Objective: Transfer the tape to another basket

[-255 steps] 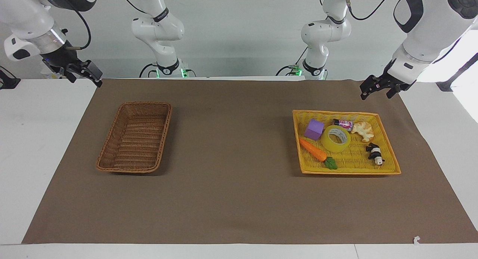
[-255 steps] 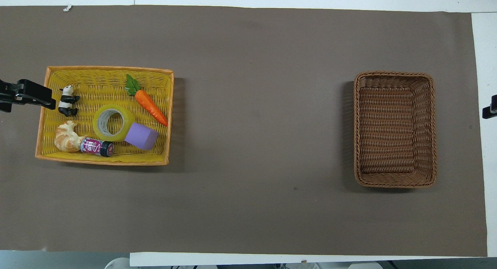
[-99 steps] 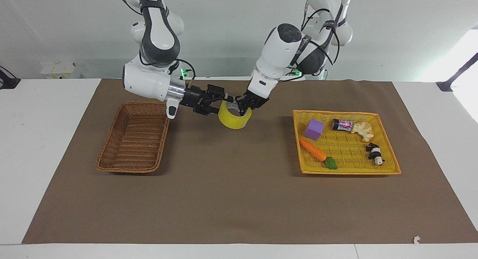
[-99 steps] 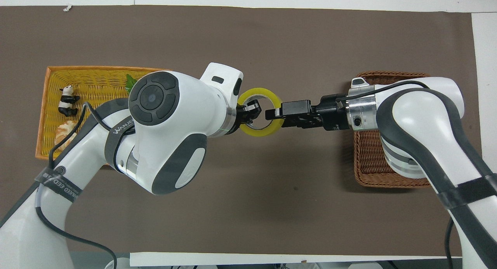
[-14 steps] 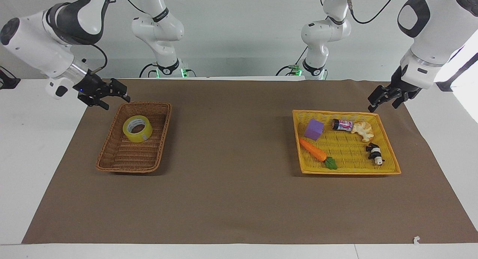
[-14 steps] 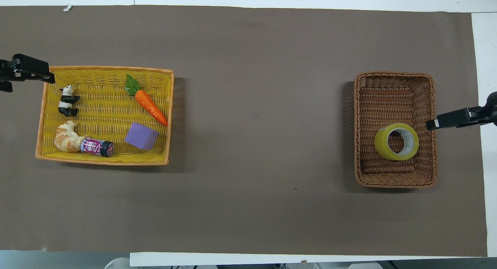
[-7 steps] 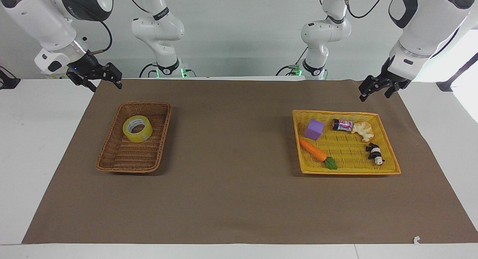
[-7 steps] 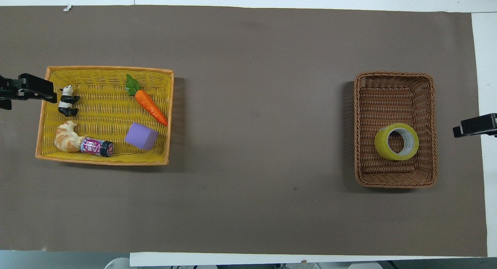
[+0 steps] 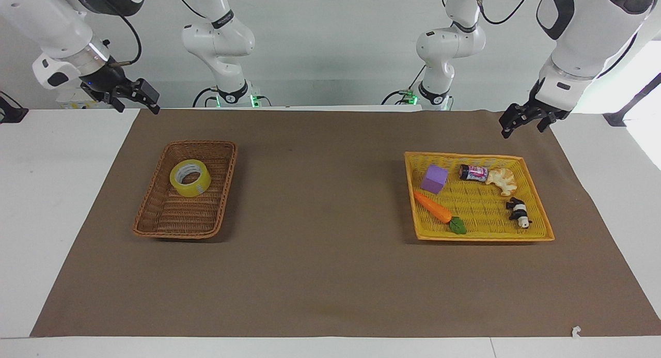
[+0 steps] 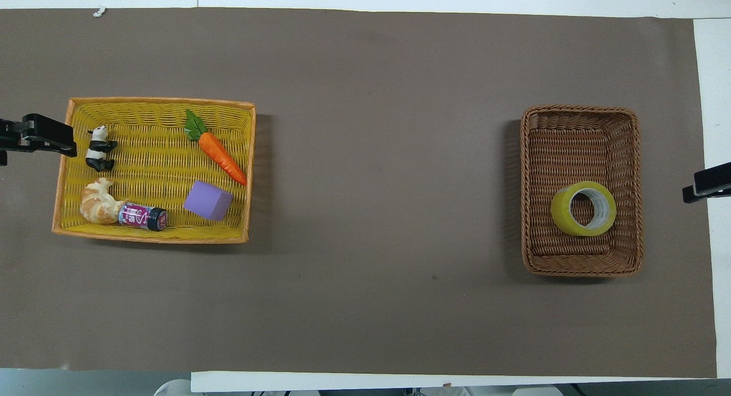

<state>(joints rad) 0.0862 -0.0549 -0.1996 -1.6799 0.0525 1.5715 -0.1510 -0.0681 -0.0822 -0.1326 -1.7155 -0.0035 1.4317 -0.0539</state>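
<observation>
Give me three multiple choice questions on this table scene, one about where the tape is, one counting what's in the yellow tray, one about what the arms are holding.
1. Where is the tape?
A. in the brown basket
B. in the yellow tray
C. on the brown mat

2. How many things lie in the yellow tray?
A. three
B. five
C. seven

3. What do the left tool and right tool hold?
A. the tape
B. the carrot
C. nothing

Key: 1 A, the roll rests inside the wicker walls. 2 B, block, carrot, can, croissant, panda. 3 C, both hang bare over the mat's edges.
</observation>
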